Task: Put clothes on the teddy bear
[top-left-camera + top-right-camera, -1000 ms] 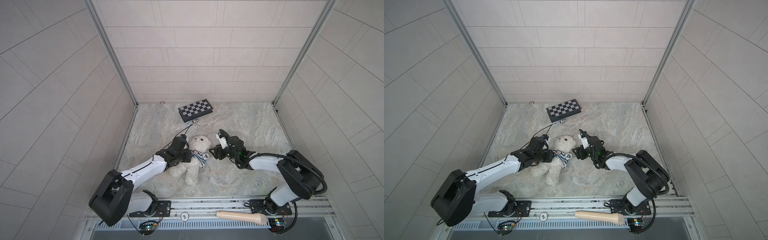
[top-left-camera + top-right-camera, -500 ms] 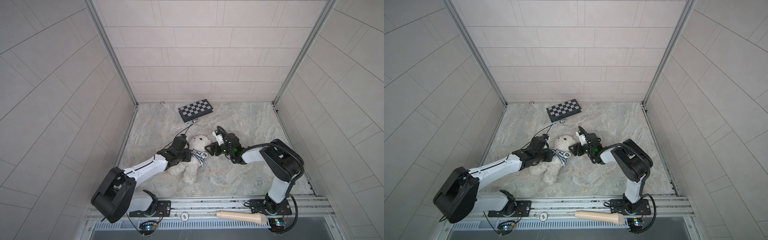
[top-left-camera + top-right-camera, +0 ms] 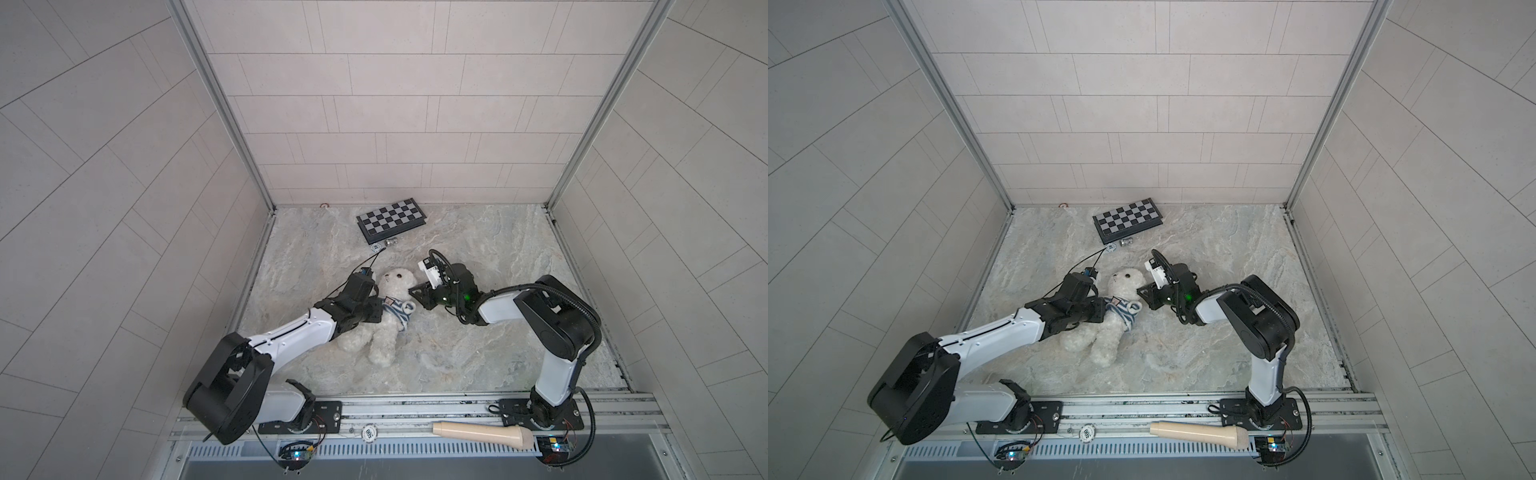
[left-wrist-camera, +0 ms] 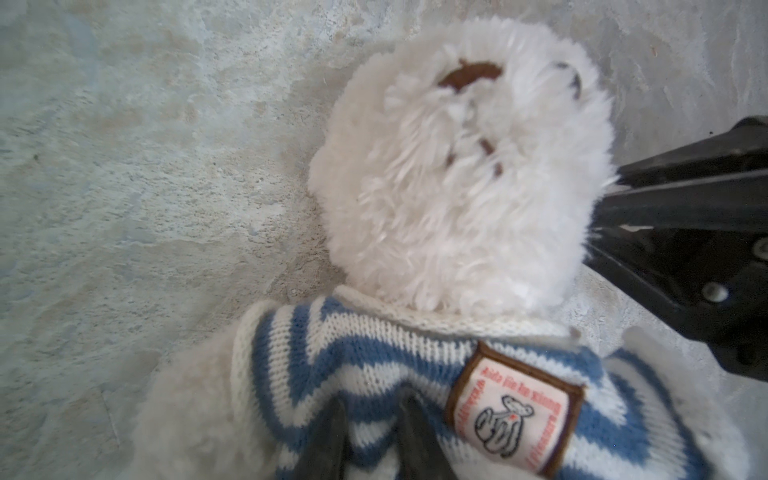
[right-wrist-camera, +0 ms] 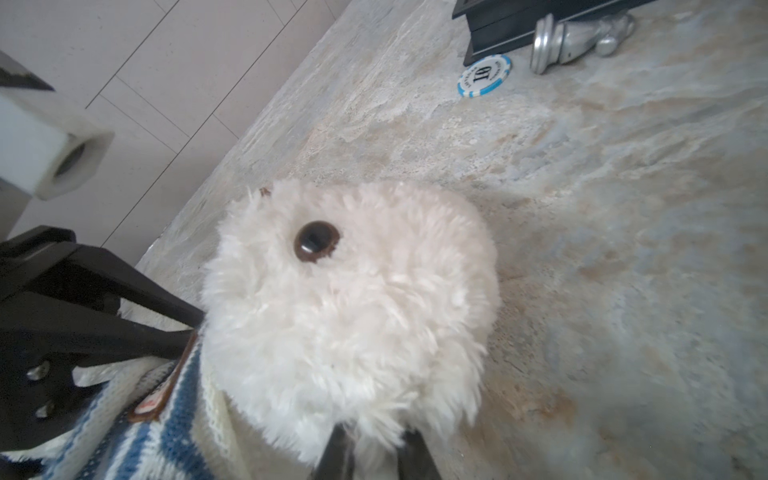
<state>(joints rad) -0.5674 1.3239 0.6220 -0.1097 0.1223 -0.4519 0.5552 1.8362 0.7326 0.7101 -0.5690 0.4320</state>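
Note:
The teddy bear (image 3: 397,280) lies on its back on the marble table, head toward the back wall, in both top views. A blue-and-white striped shirt (image 3: 395,311) sits round its neck and chest, bunched high, badge (image 4: 515,411) up. My left gripper (image 4: 370,419) comes in from the left and is shut on a fold of the shirt on the chest. My right gripper (image 5: 374,449) reaches in from the right at the side of the bear's head (image 5: 349,299). Its fingers stand narrow with white fur pinched between them. Each wrist view shows the other gripper's black fingers beside the head.
A folded chessboard (image 3: 391,218) lies near the back wall, with a silver chess piece (image 5: 577,39) and a blue-and-white poker chip (image 5: 484,76) just in front of it. A beige wooden handle (image 3: 482,432) rests on the front rail. Tiled walls close in both sides.
My right gripper slid left up to the bear's head and closed on its fur, the arm's elbow lifting. The left gripper kept its place on the shirt.

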